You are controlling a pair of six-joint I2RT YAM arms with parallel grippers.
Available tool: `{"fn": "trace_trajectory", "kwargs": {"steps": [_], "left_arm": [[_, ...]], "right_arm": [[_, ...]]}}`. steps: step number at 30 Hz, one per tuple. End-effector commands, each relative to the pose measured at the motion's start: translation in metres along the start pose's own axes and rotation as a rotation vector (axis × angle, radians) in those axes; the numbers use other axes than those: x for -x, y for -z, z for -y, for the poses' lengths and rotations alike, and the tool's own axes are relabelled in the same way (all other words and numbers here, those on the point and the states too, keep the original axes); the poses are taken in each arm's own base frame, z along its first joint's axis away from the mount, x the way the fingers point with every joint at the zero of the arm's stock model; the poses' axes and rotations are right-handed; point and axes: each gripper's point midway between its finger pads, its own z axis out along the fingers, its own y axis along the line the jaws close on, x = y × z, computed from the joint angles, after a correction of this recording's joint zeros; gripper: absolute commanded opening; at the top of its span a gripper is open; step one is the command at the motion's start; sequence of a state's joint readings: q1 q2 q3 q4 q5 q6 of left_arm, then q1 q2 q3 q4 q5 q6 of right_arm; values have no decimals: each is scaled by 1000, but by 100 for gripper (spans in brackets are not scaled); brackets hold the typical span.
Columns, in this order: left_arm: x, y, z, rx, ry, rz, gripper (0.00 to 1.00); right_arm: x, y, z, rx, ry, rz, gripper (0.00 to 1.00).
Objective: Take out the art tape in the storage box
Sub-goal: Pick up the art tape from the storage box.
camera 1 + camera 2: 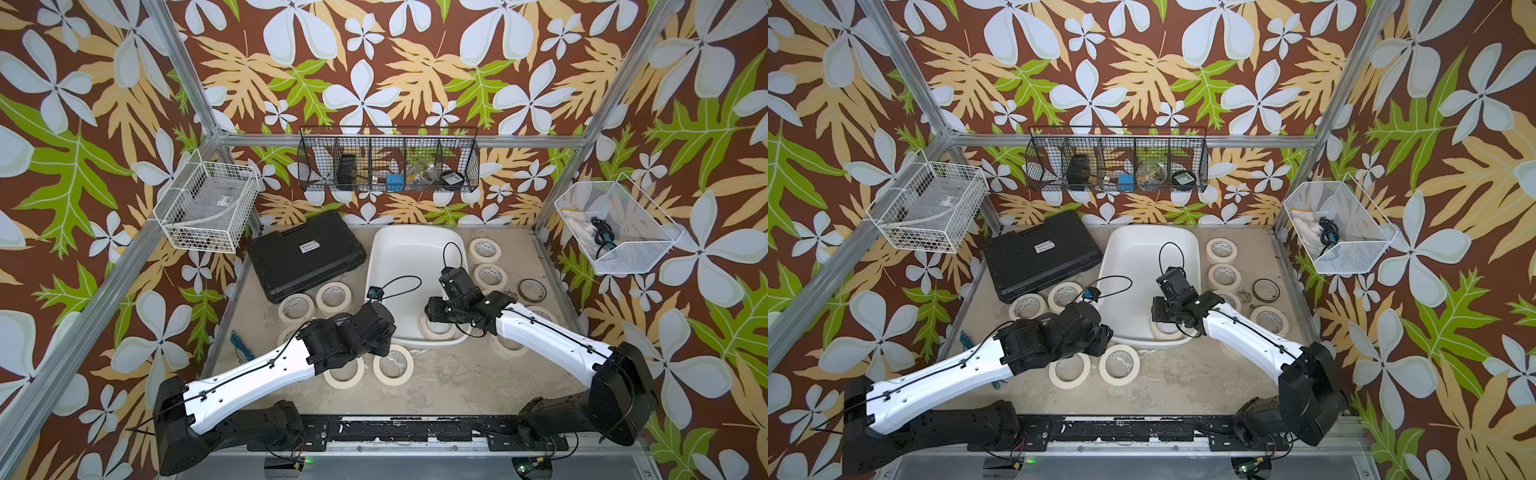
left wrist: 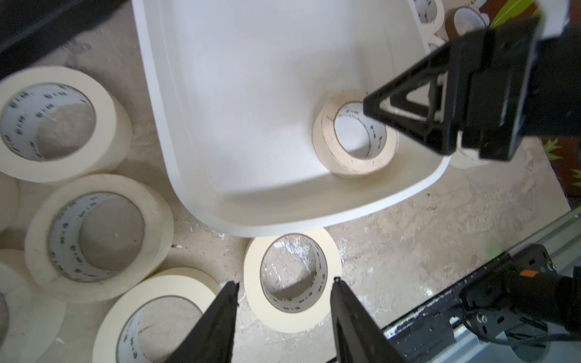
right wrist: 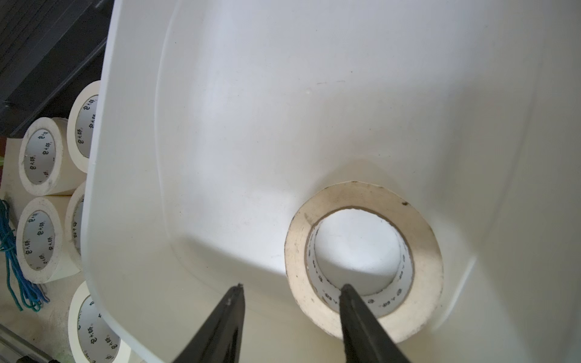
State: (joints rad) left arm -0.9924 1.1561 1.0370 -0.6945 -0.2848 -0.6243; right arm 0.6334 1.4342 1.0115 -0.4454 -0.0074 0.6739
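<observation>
art tape [image 1: 345, 381] partly under L arm

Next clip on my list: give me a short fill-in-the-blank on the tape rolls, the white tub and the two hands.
1. The white tub holds exactly ____ tape roll.
2. The right hand hangs over that roll with its jaws ____.
3. The left hand is open above a roll lying on the ____, outside the tub.
4. The ribbed case beside the tub is ____ in colour.
Missing words: one; open; table; black.
</observation>
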Motion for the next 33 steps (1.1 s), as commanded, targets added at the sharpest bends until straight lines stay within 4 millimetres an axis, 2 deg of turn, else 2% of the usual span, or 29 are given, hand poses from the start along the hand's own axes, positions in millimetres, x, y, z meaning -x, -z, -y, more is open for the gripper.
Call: {"fn": "trace_trajectory", "kwargs": {"steps": [1, 4, 8, 10, 13, 19, 23, 33], "left_arm": [[21, 9, -23, 120, -10, 77, 52], [41, 16, -36, 145, 36, 166, 55], [55, 18, -59, 186, 91, 221, 60], [59, 15, -71, 217, 110, 224, 61], [59, 10, -89, 260, 135, 217, 69], [54, -1, -115, 249, 217, 186, 79], [53, -2, -122, 241, 234, 191, 84], [48, -6, -126, 251, 228, 172, 85]], "right_arm": [[2, -3, 3, -40, -21, 16, 53], [-1, -9, 2, -48, -21, 2, 53], [-9, -20, 3, -61, -21, -24, 53], [-13, -25, 3, -65, -21, -37, 53], [-17, -34, 0, -55, -23, -49, 53], [-26, -50, 1, -78, -12, -91, 54], [-29, -58, 6, -102, -12, -97, 55], [-37, -78, 7, -109, -7, -131, 54]]}}
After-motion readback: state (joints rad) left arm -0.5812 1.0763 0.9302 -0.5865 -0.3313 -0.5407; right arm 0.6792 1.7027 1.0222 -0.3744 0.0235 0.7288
